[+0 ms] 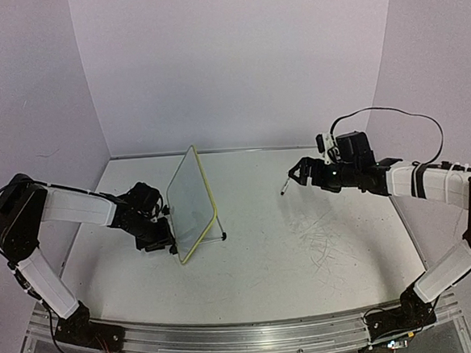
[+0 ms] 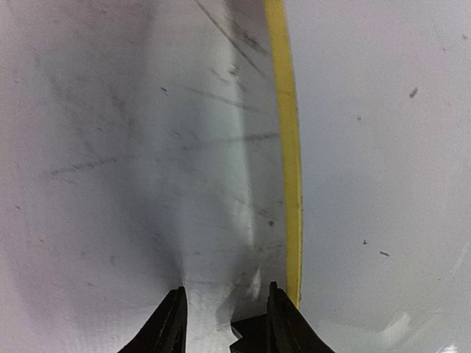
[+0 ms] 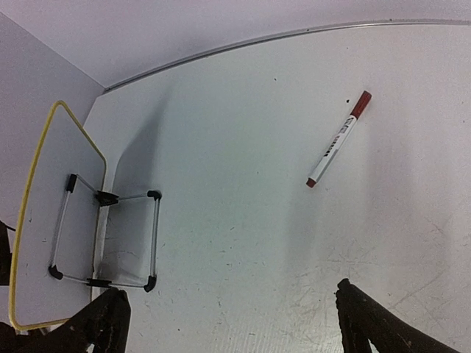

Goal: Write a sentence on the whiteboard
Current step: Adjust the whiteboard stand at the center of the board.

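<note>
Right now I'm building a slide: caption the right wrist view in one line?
Open right claw above the table, red-capped marker lying ahead, whiteboard propped on its wire stand at left.

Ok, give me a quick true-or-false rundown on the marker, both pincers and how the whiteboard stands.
1. The marker lies loose on the table. True.
2. The right pincer is shut on the marker. False: it hangs open and empty above the table.
3. The whiteboard lies flat. False: it stands nearly upright on its wire stand.
4. The left pincer is down by the whiteboard's yellow rim. True.
5. The marker's ends are blue. False: they are red.
</note>
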Robot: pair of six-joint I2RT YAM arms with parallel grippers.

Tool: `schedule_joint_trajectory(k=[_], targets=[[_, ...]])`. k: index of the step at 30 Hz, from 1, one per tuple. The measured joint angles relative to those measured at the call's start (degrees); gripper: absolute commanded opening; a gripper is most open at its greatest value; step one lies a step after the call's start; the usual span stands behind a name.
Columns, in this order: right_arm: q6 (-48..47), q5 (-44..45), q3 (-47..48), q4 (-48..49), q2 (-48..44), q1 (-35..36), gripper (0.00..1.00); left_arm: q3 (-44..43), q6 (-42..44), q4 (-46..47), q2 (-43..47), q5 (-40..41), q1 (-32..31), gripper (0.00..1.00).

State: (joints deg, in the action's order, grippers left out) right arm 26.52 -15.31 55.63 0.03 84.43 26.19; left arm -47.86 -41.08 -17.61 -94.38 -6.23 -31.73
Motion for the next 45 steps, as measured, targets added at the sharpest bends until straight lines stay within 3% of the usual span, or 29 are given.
schedule_joint_trajectory(k=[15, 35, 45], targets=[[0.6, 3.2, 0.4, 0.3, 1.5, 0.3, 0.98, -1.3, -7.5, 6.0, -3.3, 0.3, -12.9, 0.4], [0.5, 7.0, 0.4, 0.3, 1.5, 0.3, 0.98, -7.3, -5.6, 8.7, -9.1, -1.7, -20.0, 0.44], [-0.1, 9.2, 0.4, 0.0, 1.5, 0.3, 0.98, -5.1, -2.4, 8.2, -5.7, 0.0, -20.7, 0.51]])
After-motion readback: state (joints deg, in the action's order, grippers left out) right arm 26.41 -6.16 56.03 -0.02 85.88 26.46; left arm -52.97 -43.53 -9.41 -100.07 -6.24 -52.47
